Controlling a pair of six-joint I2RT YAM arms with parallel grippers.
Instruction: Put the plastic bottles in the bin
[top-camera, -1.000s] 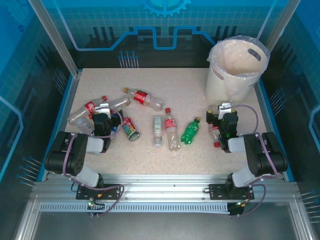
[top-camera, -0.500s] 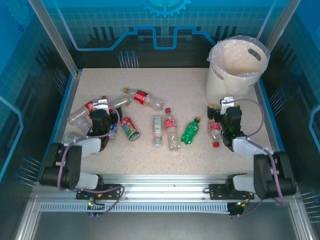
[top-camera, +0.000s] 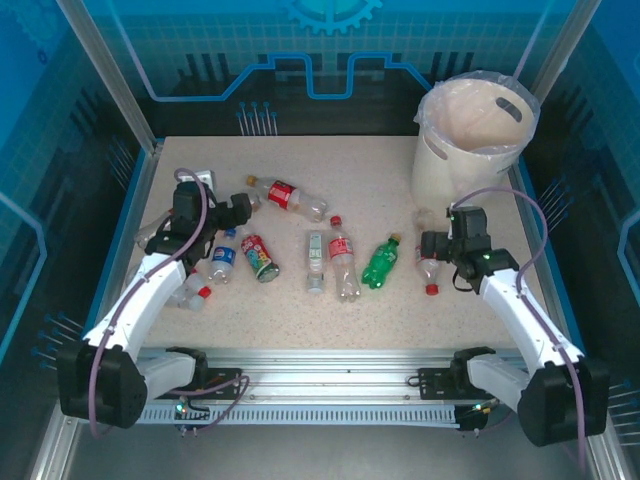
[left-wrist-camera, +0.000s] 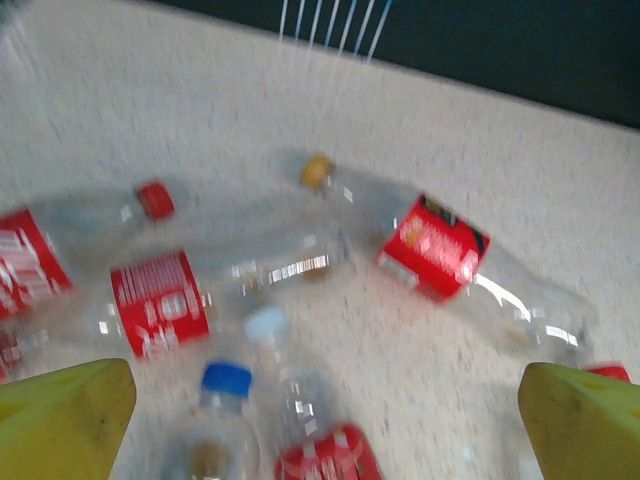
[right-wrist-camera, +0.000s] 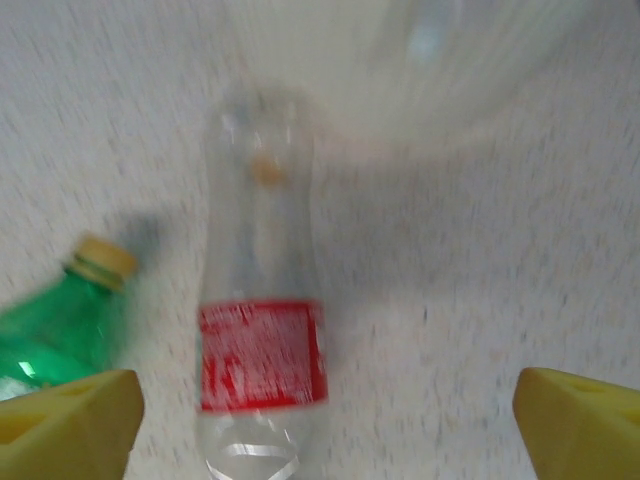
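The left wrist camera gives me the left gripper (left-wrist-camera: 320, 425) with its jaws spread wide, a yellow fingertip (left-wrist-camera: 62, 418) in each bottom corner of the picture. They are released and hold nothing. Below them lies a cluster of plastic bottles (left-wrist-camera: 158, 303). A blue cap (left-wrist-camera: 226, 378) and a white cap (left-wrist-camera: 266, 322) sit between the tips. Beyond those, a tan-capped bottle (left-wrist-camera: 432, 250) with a red label lies slantwise on the tabletop (left-wrist-camera: 200, 90). I cannot tell whether either tip touches a bottle.

The right gripper (right-wrist-camera: 325, 420) has its jaws wide apart too, and they are empty. A red-labelled bottle (right-wrist-camera: 262, 350) lies lengthwise in the gap, clear of both tips. The green bottle (right-wrist-camera: 50, 335) lies just beside it on the left. This picture is blurred, so I read no finer detail.

The overhead camera gives me the layout that the wrist cameras leave out. The bin (top-camera: 445, 170) stands upright at the far right of the tabletop, its clear liner folded over the rim. The right arm reaches to a spot near the foot of the bin, over its bottle. The left arm stretches into the pile at the far left. Between the two arms more items lie on their sides: a colourful drink can, a pale bottle (top-camera: 316, 262) and a red-capped bottle (top-camera: 343, 265) just beside it.
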